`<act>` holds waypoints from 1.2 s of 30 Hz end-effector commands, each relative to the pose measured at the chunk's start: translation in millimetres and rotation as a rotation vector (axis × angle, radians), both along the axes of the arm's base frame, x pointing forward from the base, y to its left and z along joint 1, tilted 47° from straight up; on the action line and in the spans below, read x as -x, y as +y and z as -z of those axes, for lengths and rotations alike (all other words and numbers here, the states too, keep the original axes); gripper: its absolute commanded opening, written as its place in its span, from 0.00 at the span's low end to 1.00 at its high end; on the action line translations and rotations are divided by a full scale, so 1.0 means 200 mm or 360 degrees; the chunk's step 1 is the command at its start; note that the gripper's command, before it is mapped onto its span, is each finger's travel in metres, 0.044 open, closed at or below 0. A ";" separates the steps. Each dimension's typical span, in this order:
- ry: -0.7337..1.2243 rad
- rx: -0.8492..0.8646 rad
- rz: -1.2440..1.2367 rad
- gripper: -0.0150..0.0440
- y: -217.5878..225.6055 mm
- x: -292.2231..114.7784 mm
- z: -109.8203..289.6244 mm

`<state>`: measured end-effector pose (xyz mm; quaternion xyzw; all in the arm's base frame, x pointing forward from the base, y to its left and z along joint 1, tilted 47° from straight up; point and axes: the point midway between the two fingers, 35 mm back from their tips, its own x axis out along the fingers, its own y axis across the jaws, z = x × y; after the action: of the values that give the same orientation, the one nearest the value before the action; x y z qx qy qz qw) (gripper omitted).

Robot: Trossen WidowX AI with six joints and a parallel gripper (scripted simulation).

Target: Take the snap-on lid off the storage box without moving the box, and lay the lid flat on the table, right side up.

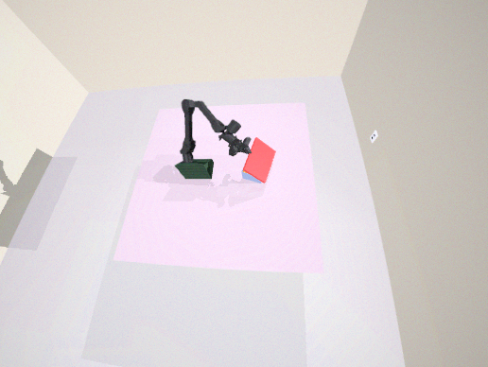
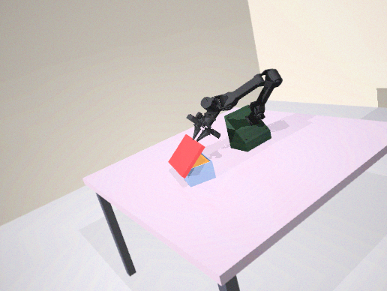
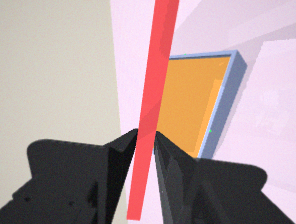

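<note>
The red lid (image 1: pixel 259 160) (image 2: pixel 186 155) (image 3: pixel 156 95) is tilted steeply up over the light blue storage box (image 1: pixel 251 177) (image 2: pixel 202 175) (image 3: pixel 223 107). Its far edge is low by the box and its near edge is raised. The box stands on the pink table (image 1: pixel 213 232) (image 2: pixel 262 195), and its orange inside (image 2: pixel 202 160) (image 3: pixel 187 105) shows. My gripper (image 1: pixel 247 148) (image 2: pixel 197 138) (image 3: pixel 146 133) is shut on the lid's raised edge. In the wrist view the lid runs edge-on between the two dark fingers.
The arm's dark green base (image 1: pixel 195 168) (image 2: pixel 247 129) stands on the table close beside the box. The table's edge (image 2: pixel 124 165) lies some way beyond the box on the wall side.
</note>
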<state>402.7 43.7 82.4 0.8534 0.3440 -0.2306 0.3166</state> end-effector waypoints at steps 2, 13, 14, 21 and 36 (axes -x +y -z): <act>-0.0023 0.0004 0.0011 0.25 -0.05 -0.03 -0.04; -0.0023 0.0005 0.0011 0.25 -0.10 -0.04 -0.09; -0.0023 0.0005 0.0011 0.25 -0.10 -0.04 -0.09; -0.0022 0.0006 0.0011 0.25 -0.14 -0.05 -0.13; -0.0022 0.0007 0.0011 0.25 -0.21 -0.06 -0.19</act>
<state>411.7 10.0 112.9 0.8528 0.3450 -0.2321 0.3161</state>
